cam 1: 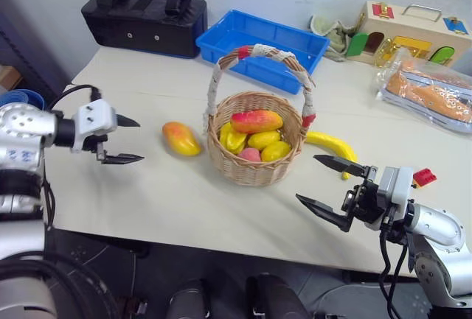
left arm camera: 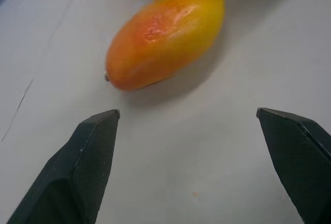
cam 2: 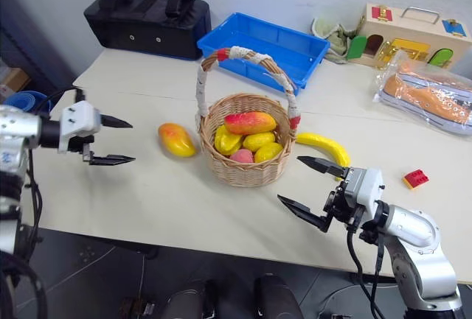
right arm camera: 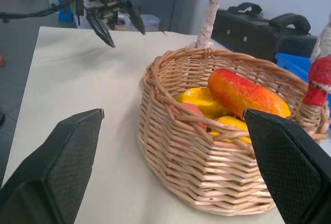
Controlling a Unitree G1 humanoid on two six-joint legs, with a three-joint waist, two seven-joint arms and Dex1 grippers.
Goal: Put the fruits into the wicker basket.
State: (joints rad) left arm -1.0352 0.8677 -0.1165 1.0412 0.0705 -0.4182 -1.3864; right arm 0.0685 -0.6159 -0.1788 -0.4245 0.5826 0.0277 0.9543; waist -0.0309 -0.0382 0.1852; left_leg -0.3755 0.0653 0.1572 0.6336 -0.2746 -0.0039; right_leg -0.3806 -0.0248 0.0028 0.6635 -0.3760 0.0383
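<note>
On the tabletop [cam 1: 147, 186], just left of the wicker basket [cam 1: 254, 158], a mango [cam 1: 181, 139] is found lying, its long axis slanting toward the basket. It is faced by the nearer left gripper [cam 1: 122, 141], fingers spread wide and empty. The banana [cam 1: 332, 146] beyond the basket is left to the right gripper [cam 1: 328, 180], likewise wide.

Mango [cam 1: 181, 139] left of wicker basket [cam 1: 254, 166] — banana [cam 1: 331, 146] right, mango [cam 1: 257, 121] inside.

Even, soft indoor light, faint shadows; the left wrist close-up looks slightly soft, perhaps defocused.
</note>
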